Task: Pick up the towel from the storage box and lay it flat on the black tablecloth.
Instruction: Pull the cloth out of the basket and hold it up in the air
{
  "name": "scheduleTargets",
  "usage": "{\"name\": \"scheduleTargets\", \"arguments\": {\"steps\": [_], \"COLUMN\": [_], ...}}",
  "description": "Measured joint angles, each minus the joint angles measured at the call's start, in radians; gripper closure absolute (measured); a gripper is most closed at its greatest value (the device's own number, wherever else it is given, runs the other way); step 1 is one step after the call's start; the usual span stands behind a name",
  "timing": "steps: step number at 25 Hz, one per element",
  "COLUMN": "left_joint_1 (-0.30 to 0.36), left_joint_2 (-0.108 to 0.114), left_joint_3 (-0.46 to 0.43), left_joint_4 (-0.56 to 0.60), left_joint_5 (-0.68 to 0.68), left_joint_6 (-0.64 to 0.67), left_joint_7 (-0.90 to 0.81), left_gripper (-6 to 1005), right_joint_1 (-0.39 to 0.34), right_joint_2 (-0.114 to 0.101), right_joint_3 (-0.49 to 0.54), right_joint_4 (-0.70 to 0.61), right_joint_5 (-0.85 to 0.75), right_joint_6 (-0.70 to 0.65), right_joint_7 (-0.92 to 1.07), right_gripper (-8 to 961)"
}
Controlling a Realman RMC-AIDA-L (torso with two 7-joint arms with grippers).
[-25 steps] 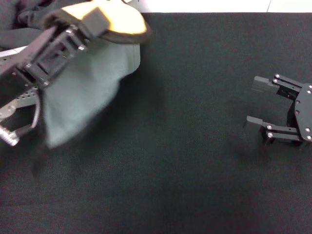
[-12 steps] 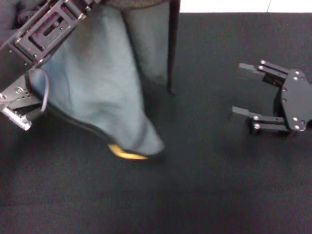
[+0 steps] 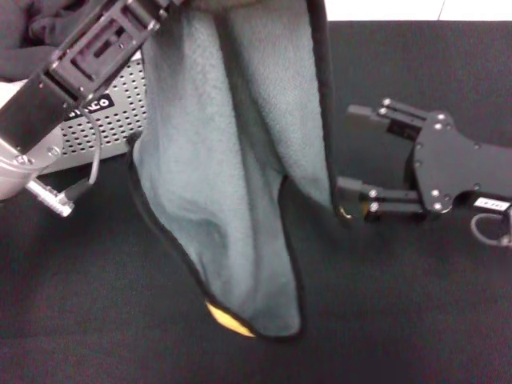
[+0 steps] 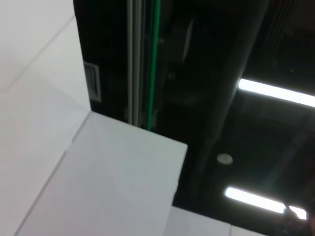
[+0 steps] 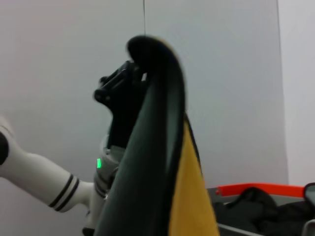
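The towel (image 3: 232,184) hangs from my left gripper (image 3: 140,20), grey-green face out, black border along its edges, a yellow corner (image 3: 228,320) low over the black tablecloth (image 3: 400,320). The left gripper is shut on the towel's top, as the right wrist view shows (image 5: 123,91). There the towel (image 5: 152,162) hangs edge-on with its yellow face (image 5: 189,196) showing. My right gripper (image 3: 352,158) is open, its fingertips right beside the towel's right-hand border. The storage box (image 3: 112,120) stands behind the left arm. The left wrist view shows only white wall panels and dark ceiling.
A dark grey-black cloth (image 3: 32,32) lies bunched at the far left behind the box. In the right wrist view an orange-rimmed bin (image 5: 256,189) holds dark cloth. The tablecloth runs to a white floor edge at the back.
The left arm has lifted the towel a little higher, and it hangs longer. The right gripper has moved left to the towel's edge. The storage box has come more into view.
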Motion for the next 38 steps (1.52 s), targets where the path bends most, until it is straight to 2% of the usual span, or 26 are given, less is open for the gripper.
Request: {"name": "scheduleTargets", "arguments": {"steps": [4,12,26,29,33,38], "left_joint_1": [-0.012,-0.017,-0.026,-0.031,-0.033,-0.032], "left_joint_2": [0.000,0.001,-0.005,-0.005,-0.004,-0.003], "left_joint_3": [0.001,0.006,0.025,0.048,0.126,0.135], "left_joint_4": [-0.051,-0.076,-0.072,-0.075,-0.074,-0.071], "left_joint_5": [-0.020,-0.015,-0.023,-0.038,-0.098,-0.105], "left_joint_6": [-0.001,-0.002,0.000,0.001,0.001,0.001], "left_joint_7": [0.047,0.070,0.059,0.057,0.066,0.066], "left_gripper": [980,979,979,979,978,978], "right_joint_1": [0.007,0.005,0.009,0.010,0.011,0.011], "right_joint_2": [0.001,0.000,0.001,0.001,0.003,0.002], "right_joint_3": [-0.082,-0.086,-0.121,-0.140,-0.166,-0.174], "right_joint_4": [-0.015,-0.024,-0.015,-0.015,-0.015,-0.012], "right_joint_5": [0.044,0.056,0.058,0.059,0.064,0.066], "right_joint_6": [0.001,-0.003,-0.105,-0.148,-0.203,-0.228], "right_joint_7": [-0.008,-0.015,-0.027,-0.027,-0.031,-0.042], "right_gripper": [111,112,115,129,158,194]}}
